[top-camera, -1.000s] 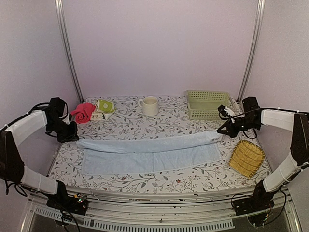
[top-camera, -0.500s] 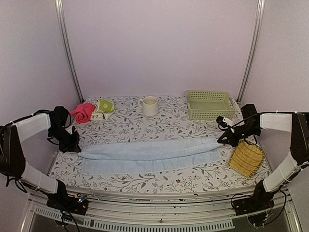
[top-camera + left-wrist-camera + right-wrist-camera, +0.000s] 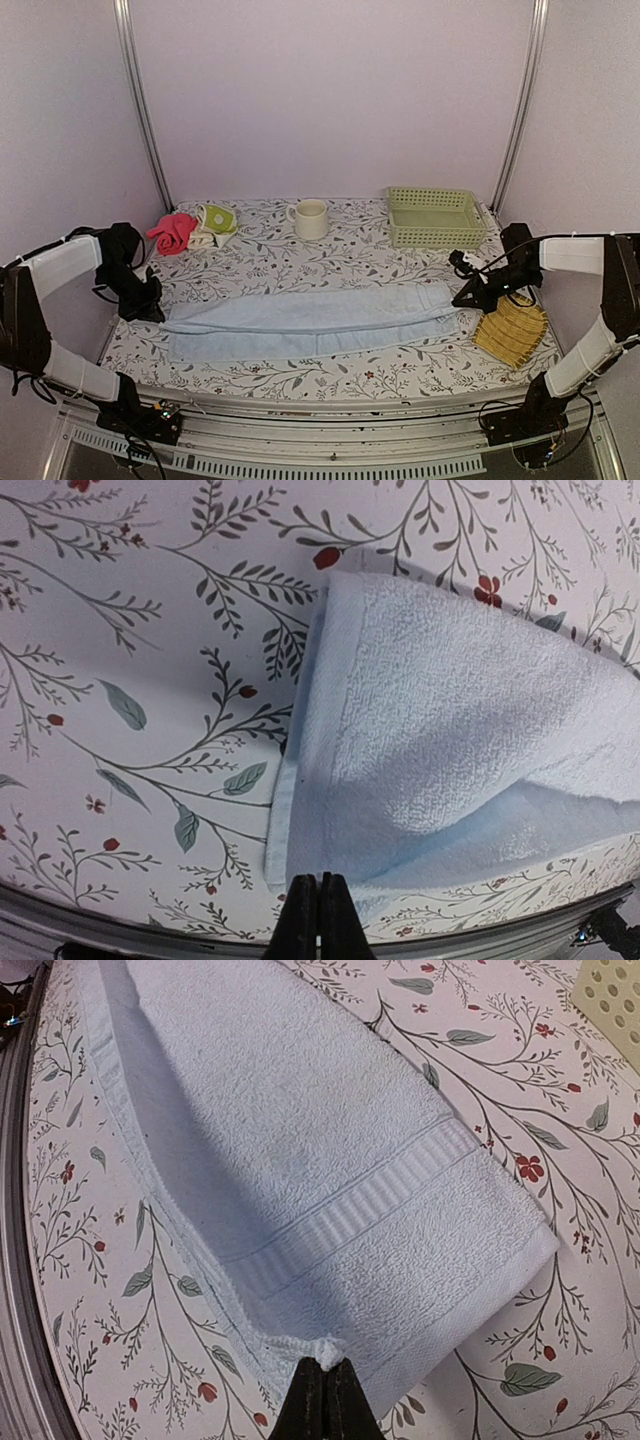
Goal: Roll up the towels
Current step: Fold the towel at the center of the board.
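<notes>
Three towels: a long pale blue terry towel is laid crosswise over the near half of the floral-printed worktop, doubled lengthwise; a pink-red towel and a small yellow-green and cream patterned towel are bunched at the far left, well apart from it
Left fingers: clenched, with the blue towel's hem pinched at the tips by the near corner of its left end
Right fingers: clenched on a puckered bit of hem at the right end, just beside a yellow woven bamboo tray
Handling: soft, light, limp cloth is judged; sag between two holds is to be expected, and the terry pile should cling to itself, not slip
Where to hold: both corners of one long edge are judged best, so that an even fold can be made
Risk: a skewed, uneven fold if one corner is led ahead of the other
</notes>
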